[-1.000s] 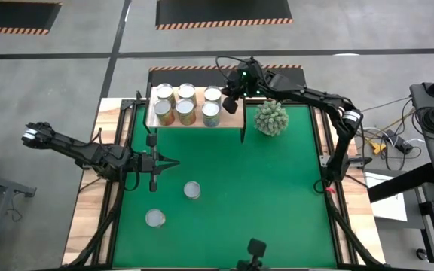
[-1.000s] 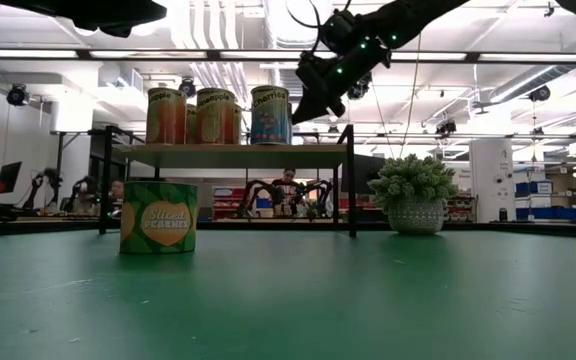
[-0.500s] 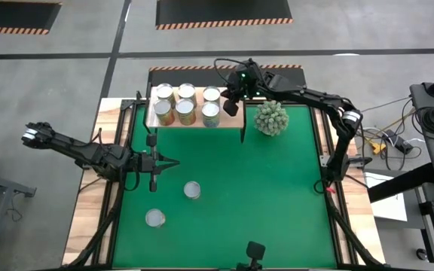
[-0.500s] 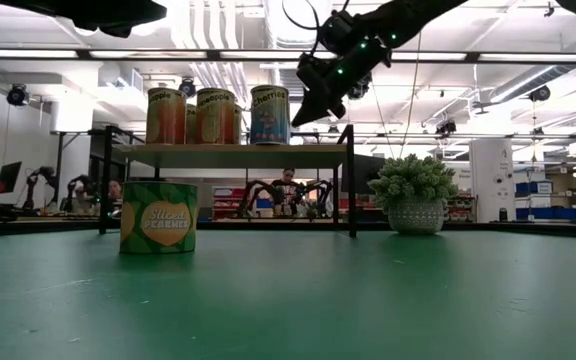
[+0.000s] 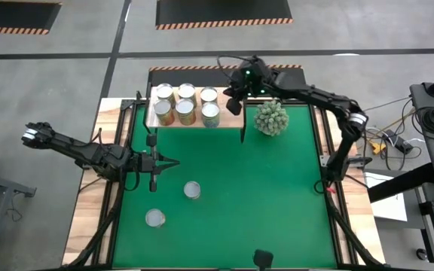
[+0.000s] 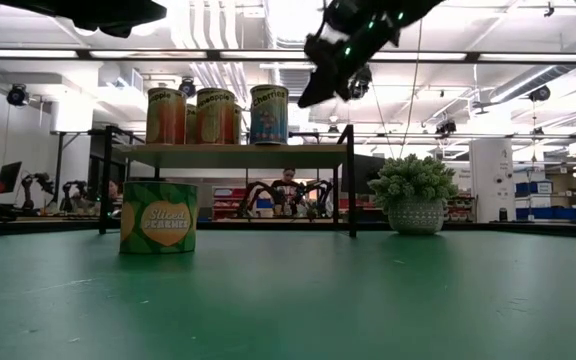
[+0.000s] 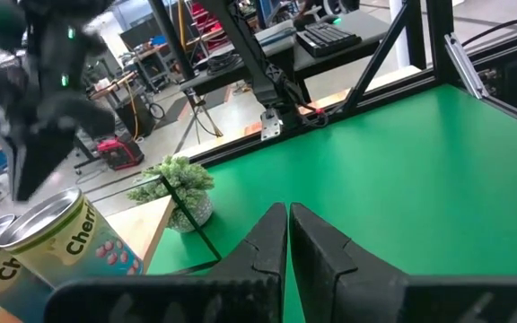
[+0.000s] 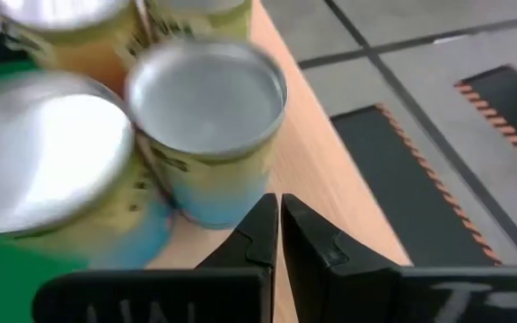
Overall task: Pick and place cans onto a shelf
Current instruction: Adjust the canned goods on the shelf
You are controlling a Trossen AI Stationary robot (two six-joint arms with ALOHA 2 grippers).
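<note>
Since a second ago your right gripper (image 5: 230,106), fingers shut and empty, has risen from beside the shelf (image 5: 230,123), where six cans (image 5: 186,105) stand. Clear it fully, then fetch the two mat cans (image 5: 192,190). Left gripper (image 5: 155,162) waits, shut.

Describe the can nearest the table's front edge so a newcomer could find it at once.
Start at the green mat, away from the wooden shelf. Two cans stand loose there; take the can nearer the front edge and farther left. Its neighbour sits closer to the shelf.
</note>
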